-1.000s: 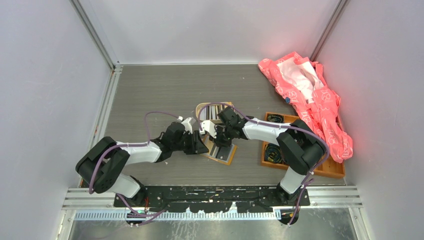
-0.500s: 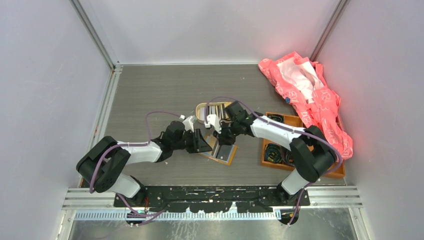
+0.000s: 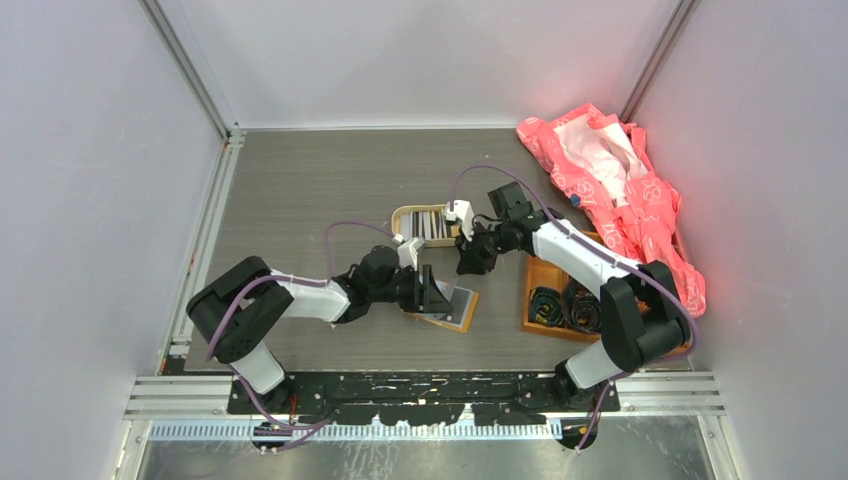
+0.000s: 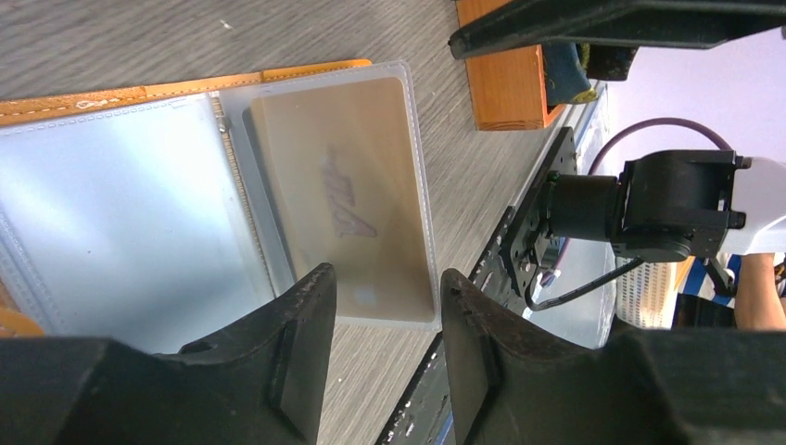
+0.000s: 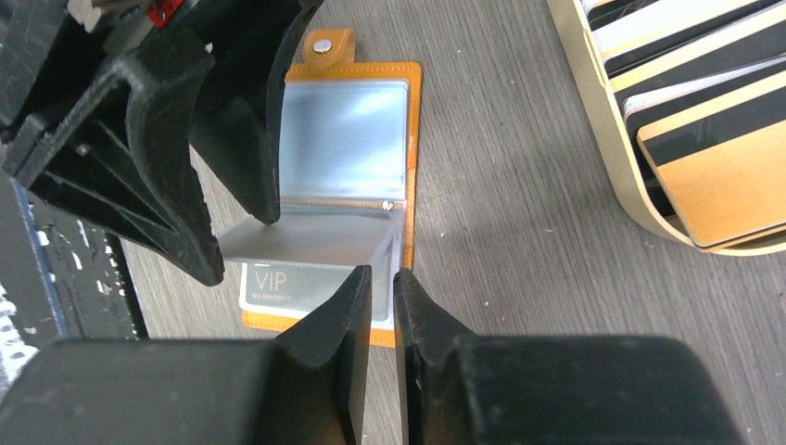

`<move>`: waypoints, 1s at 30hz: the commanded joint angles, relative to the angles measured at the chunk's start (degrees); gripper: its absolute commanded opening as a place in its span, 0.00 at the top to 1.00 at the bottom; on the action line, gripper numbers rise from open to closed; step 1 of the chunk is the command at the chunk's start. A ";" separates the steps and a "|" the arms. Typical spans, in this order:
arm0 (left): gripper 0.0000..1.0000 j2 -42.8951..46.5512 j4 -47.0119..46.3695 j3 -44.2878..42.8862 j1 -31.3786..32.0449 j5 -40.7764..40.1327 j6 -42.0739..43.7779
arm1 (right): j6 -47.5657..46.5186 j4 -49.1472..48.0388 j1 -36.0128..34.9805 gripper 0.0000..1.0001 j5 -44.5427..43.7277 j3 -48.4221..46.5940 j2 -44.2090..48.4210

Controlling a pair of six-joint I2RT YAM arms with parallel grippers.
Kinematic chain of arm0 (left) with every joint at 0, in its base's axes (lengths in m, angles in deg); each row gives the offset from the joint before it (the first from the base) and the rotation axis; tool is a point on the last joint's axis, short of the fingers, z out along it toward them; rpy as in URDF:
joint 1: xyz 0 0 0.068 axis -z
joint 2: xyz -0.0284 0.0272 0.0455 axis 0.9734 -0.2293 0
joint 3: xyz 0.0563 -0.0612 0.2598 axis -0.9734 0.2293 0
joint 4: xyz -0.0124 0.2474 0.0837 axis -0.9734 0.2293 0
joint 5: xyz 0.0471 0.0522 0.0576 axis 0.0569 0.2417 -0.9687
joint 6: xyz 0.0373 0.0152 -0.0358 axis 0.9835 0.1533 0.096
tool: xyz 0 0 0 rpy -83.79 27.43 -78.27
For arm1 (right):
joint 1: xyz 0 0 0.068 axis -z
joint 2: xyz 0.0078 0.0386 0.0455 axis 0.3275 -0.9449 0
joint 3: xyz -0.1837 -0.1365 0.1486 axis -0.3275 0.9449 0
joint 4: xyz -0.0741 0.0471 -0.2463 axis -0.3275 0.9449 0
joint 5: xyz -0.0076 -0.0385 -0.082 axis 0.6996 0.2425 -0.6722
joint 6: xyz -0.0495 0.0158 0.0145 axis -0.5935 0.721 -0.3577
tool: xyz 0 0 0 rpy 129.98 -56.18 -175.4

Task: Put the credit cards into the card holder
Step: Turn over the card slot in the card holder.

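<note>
— Claw state first: left claw (image 4: 387,283)?
— Jaws apart, moderate gap, nothing between them. It's low over the card holder (image 4: 111,204), tips right at the clear sleeves. In the right wrist view one finger (image 5: 250,158) looks to touch a lifted sleeve leaf near the fold. Can't tell about the other finger.
— Where's the card holder?
— Flat on the counter (image 3: 300,190), opened out, front centre, between the two arms. Orange cover, pale blue inside, snap stud (image 5: 323,44) on a tab at one end.
— Any card in it?
— One tan card (image 4: 343,195), marked VIP, in the outer clear pocket, just under the left claw's tips.
— And the right claw (image 5: 382,274)?
— Nearly closed, only a thin slit, empty. It hangs in the air. From above it sits between the card holder and the beige tin (image 5: 596,102), touching neither as far as I can see.
— The tin?
— Just beyond the card holder, with more cards (image 5: 704,93) overlapping inside.
— Anything else?
— Orange wooden tray (image 4: 505,74) off to the right, pink bag (image 3: 610,190) in the back right corner.
</note>
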 commanded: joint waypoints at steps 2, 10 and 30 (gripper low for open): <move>0.53 -0.14 -4.51 -1.76 0.78 0.96 -0.51 | 4.59 0.59 1.83 0.79 3.56 -3.00 0.66; 0.51 0.41 -2.61 -3.46 1.11 2.50 0.41 | 9.26 0.23 3.52 0.79 7.10 -3.75 0.56; 0.59 19.96 16.53 -2.63 -0.12 -15.07 17.17 | 31.69 -6.92 9.80 0.82 3.61 -5.51 0.46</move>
